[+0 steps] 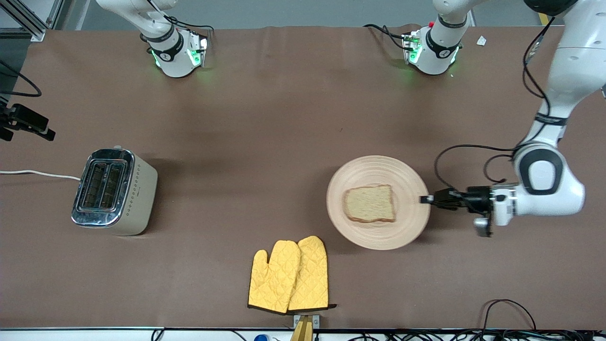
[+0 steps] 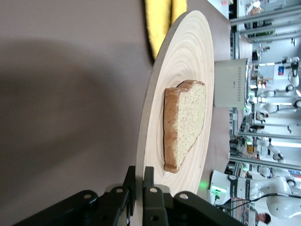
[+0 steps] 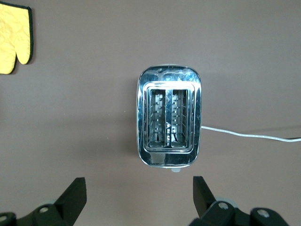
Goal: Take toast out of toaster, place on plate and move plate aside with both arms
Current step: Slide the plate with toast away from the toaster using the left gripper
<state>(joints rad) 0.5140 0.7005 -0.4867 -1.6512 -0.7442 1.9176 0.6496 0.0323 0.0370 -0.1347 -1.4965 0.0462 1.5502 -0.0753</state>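
The toast (image 1: 369,203) lies flat in the middle of the round light-wood plate (image 1: 378,166), which is held up above the brown table toward the left arm's end. My left gripper (image 1: 426,199) is well above the table at the plate's rim on that end and is shut on the rim. In the left wrist view the two fingers (image 2: 148,176) clamp the plate's (image 2: 188,56) edge, one above and one below it, with the toast (image 2: 186,122) just past them. My right gripper (image 3: 139,188) is open and empty, high over the table beside the toaster (image 3: 169,122); it shows at the left edge of the front view.
The chrome and beige toaster (image 1: 113,192) stands toward the right arm's end with both slots empty, and its white cord (image 1: 38,174) runs off the table's edge. A pair of yellow oven mitts (image 1: 289,274) lies nearer the front camera than the plate.
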